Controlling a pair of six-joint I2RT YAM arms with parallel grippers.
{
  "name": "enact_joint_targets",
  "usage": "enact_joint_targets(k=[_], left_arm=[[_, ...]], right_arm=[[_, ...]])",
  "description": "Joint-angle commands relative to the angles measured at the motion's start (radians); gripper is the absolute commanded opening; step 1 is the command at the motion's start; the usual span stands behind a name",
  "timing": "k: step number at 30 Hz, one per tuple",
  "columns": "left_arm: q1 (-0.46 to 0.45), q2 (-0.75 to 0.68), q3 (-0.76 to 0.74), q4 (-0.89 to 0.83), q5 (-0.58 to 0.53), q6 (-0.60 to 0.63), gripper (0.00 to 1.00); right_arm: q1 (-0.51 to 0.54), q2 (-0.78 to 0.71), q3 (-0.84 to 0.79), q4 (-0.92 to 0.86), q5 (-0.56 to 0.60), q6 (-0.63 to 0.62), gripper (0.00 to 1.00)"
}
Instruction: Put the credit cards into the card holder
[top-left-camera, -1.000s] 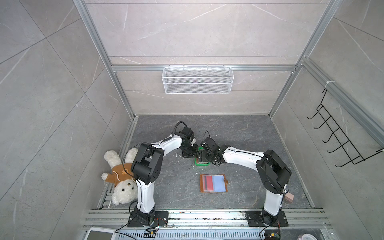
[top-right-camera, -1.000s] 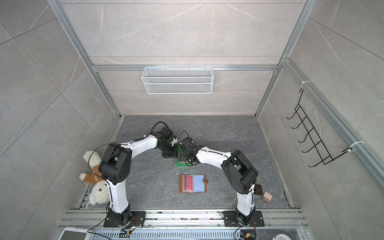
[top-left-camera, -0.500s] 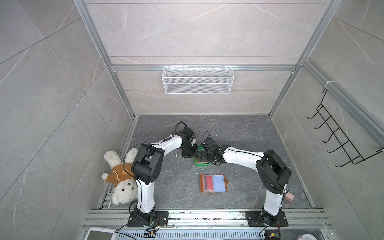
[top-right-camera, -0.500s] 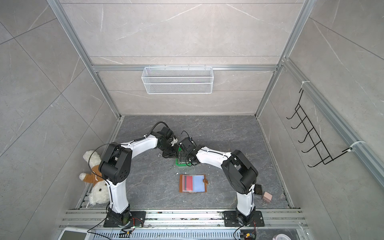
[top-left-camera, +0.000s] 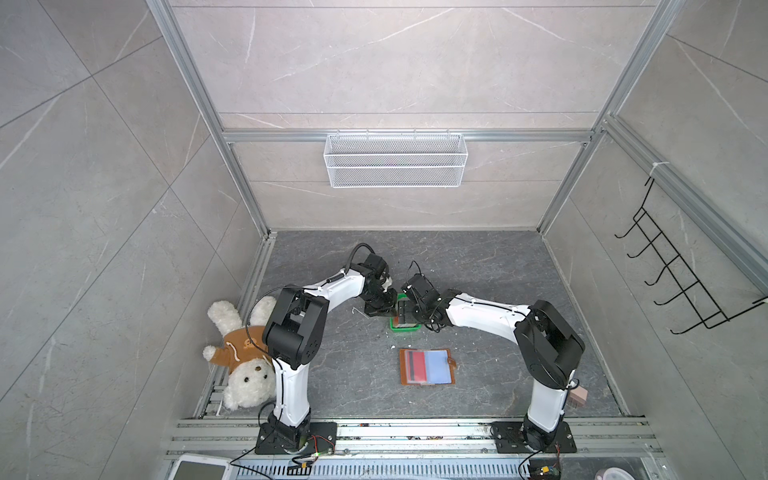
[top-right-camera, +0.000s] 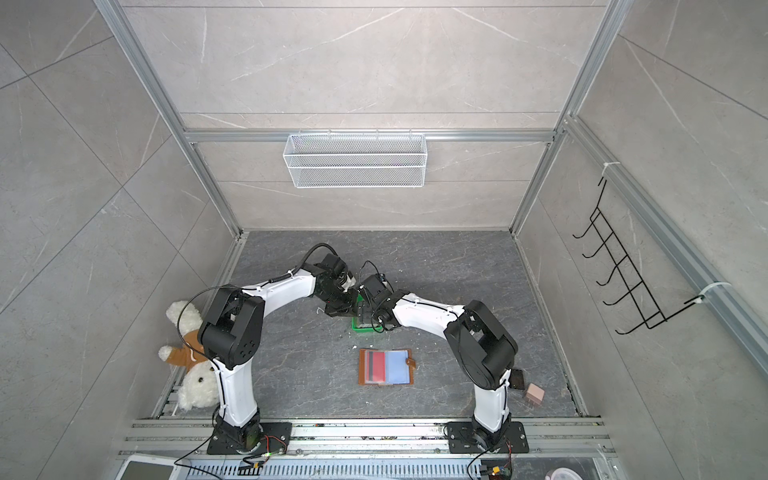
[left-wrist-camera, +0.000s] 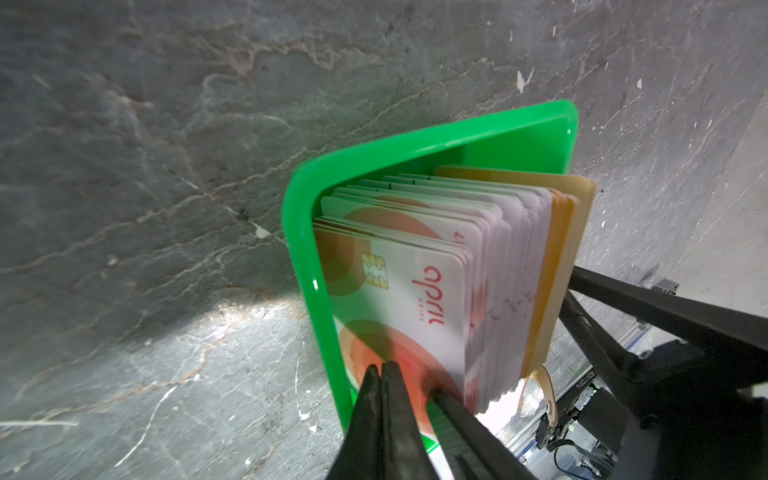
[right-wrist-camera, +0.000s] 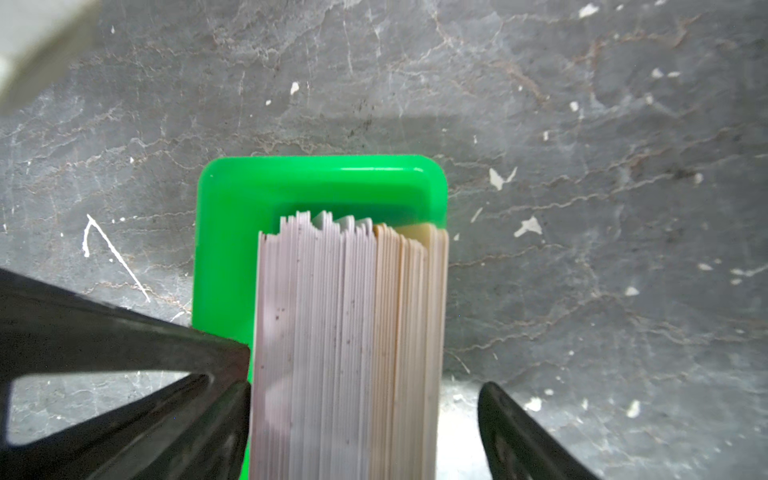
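Between right jaws, spread wide: cards (right-wrist-camera: 345, 332) stacked in tray (right-wrist-camera: 232, 199). Left jaws clenched at front card. Holder (top-left-camera: 439, 366) shows one card; stack left to do.

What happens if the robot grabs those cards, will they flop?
Probably not floppy: the credit cards stand straight on edge in the green tray. Their edges look uneven and loose, so some may slip out of a squeeze.

Green tray (left-wrist-camera: 415, 141), whitish-pink orange-blotted cards (left-wrist-camera: 415, 266)
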Motion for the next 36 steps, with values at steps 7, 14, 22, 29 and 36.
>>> enact_joint_targets(k=[7,14,22,29,36], left_arm=[[-0.002,0.017,0.025,-0.008,0.025,-0.012,0.06],[-0.002,0.028,0.017,0.019,0.077,-0.026,0.11],[-0.002,0.028,0.016,0.021,0.077,-0.031,0.11],[-0.003,0.028,0.017,0.018,0.07,-0.029,0.11],[-0.003,0.022,0.016,0.018,0.072,-0.031,0.12]], right_arm=[[-0.003,-0.052,-0.004,-0.054,0.048,-0.006,0.85],[-0.003,-0.07,-0.006,-0.052,0.034,-0.002,0.85],[0.007,-0.135,-0.007,-0.053,-0.057,0.022,0.82],[0.01,-0.123,0.0,-0.012,-0.125,0.113,0.53],[0.01,-0.074,0.025,-0.008,-0.134,0.134,0.31]])
